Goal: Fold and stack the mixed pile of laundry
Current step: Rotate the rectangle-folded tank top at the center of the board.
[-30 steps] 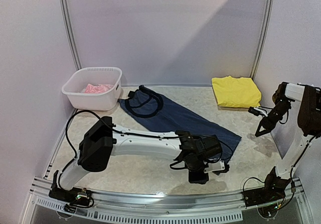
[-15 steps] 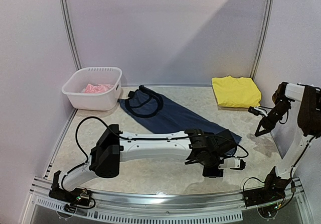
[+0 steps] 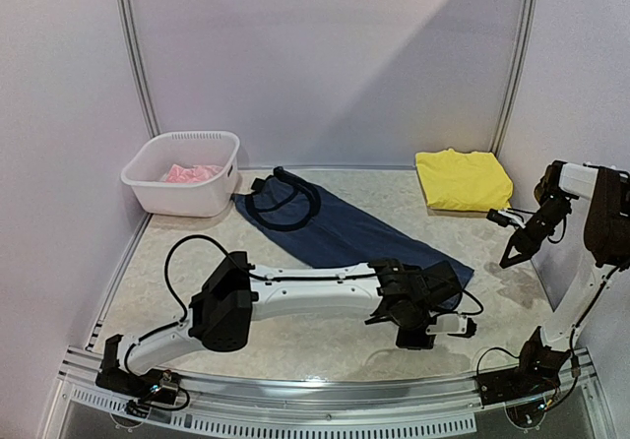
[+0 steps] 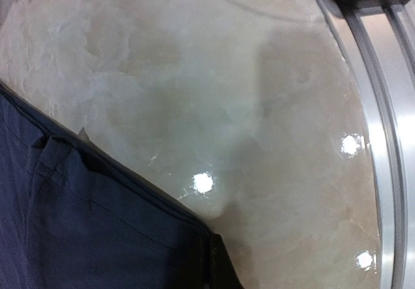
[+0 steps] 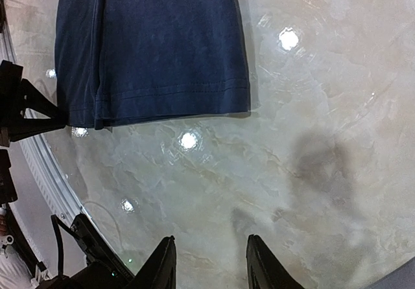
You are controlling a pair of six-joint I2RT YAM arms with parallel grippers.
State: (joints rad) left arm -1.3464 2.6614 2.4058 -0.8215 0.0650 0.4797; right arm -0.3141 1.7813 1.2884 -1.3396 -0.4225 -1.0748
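The navy tank top (image 3: 340,227) lies spread flat on the table, straps toward the basket. Its near right corner shows in the left wrist view (image 4: 97,224) and its hem in the right wrist view (image 5: 155,49). My left gripper (image 3: 430,319) reaches across to that near right corner, low over the table; its fingertips show at the bottom edge of its own view. My right gripper (image 3: 510,254) hangs raised by the right wall, open and empty (image 5: 211,263) above bare table. The folded yellow garment (image 3: 463,178) lies at the back right. The pink garment (image 3: 192,173) lies in the basket.
The white slotted basket (image 3: 182,195) stands at the back left. A metal rail (image 4: 389,140) runs along the table's near edge, close to my left gripper. The enclosure's walls and poles close in the sides and back.
My left arm has stretched further right along the navy top's near edge, to its right corner. The right arm has not moved.
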